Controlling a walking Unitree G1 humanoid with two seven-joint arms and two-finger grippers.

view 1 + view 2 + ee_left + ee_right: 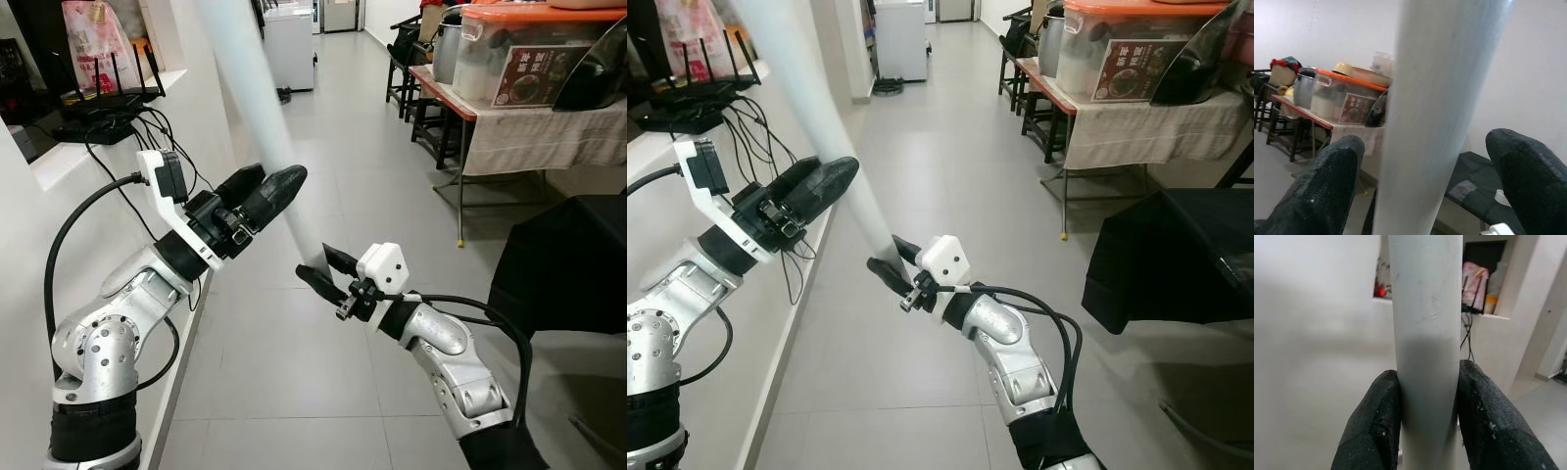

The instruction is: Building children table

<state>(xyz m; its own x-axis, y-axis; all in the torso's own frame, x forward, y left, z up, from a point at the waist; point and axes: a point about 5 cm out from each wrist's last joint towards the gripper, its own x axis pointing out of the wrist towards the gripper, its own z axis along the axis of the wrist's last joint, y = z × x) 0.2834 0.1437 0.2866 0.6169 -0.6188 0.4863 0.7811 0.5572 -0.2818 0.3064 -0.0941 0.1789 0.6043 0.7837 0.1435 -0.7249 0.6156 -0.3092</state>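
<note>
A long white table leg (257, 98) slants up from the middle of the scene toward the top left. My right gripper (321, 270) is shut on its lower end; in the right wrist view both fingers (1376, 426) press the leg (1425, 333) from either side. Higher up the leg, my left gripper (270, 186) is open and straddles it. The left wrist view shows the leg (1440, 112) between the spread fingertips (1327, 191), with a gap on each side.
A white ledge (88, 147) on the left holds a black router (108, 98) and cables. At the right stands a red-topped table (509, 122) with a storage box and pots. A black-draped object (568, 264) is near right. Grey floor tiles (353, 147) run ahead.
</note>
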